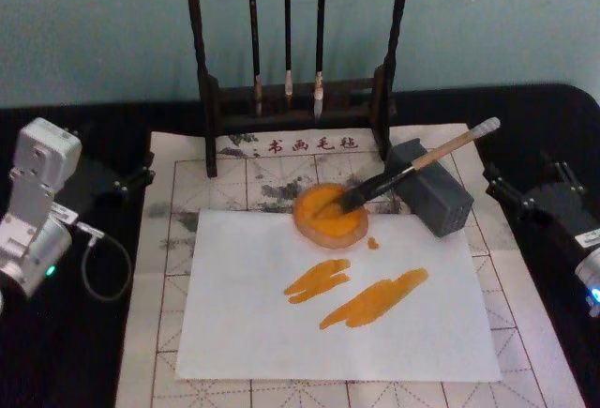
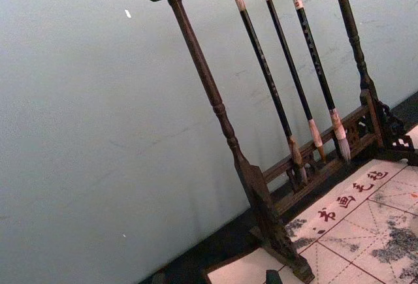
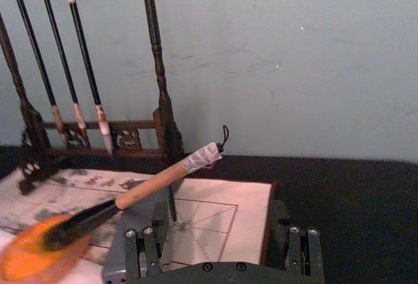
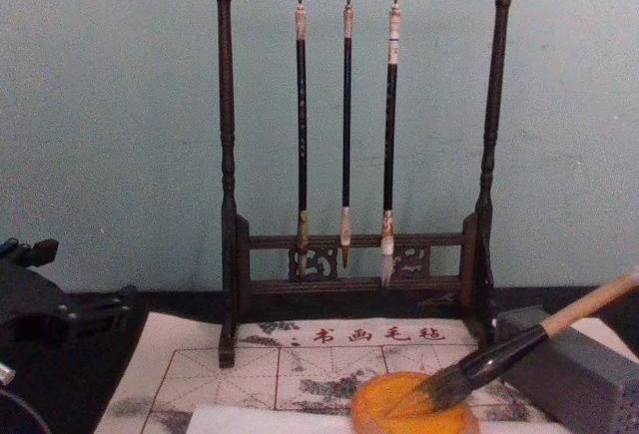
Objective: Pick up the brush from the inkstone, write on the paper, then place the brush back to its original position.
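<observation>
Smooth white paper (image 1: 375, 333), orange-streaked

Both arms (image 1: 37, 211) (image 1: 562, 216) parked wide

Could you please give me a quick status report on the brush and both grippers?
Left gripper and right gripper parked at table sides, holding nothing. Brush rests with tip in orange dish, handle on grey block. Paper has orange strokes. Nothing in the way.
</observation>
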Robot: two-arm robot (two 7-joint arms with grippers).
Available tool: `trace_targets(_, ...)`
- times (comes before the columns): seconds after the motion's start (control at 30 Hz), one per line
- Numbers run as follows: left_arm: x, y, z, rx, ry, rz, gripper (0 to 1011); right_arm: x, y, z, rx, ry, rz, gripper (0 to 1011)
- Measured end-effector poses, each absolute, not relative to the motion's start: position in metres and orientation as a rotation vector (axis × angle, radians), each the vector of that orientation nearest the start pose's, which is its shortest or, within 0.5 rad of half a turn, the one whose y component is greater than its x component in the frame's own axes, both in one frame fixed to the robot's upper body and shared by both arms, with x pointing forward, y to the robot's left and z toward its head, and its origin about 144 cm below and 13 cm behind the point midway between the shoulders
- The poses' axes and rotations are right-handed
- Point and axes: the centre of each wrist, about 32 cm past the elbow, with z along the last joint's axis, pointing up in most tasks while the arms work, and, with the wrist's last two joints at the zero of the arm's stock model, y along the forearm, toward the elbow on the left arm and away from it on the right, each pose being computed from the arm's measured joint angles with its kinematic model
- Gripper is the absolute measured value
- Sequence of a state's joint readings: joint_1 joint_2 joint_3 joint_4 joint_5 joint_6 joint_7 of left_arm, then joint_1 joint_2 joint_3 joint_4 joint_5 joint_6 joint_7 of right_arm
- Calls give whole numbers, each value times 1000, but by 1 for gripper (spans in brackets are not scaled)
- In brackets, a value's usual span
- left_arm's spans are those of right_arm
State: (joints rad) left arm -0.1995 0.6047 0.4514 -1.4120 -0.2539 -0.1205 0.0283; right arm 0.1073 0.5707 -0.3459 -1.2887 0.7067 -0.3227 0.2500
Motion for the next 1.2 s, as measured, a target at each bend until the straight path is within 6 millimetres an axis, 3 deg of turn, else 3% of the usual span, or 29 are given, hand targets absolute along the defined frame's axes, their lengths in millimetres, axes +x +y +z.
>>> trace_targets(0.3, 489, 310, 1140, 304, -285, 1248, 1001, 468, -338, 1089, 4, -28, -1269, 1000)
trace_targets(1.2, 489, 310, 1140, 304, -285, 1248, 1001, 468, -338, 1089, -1, -29, -1274, 1000)
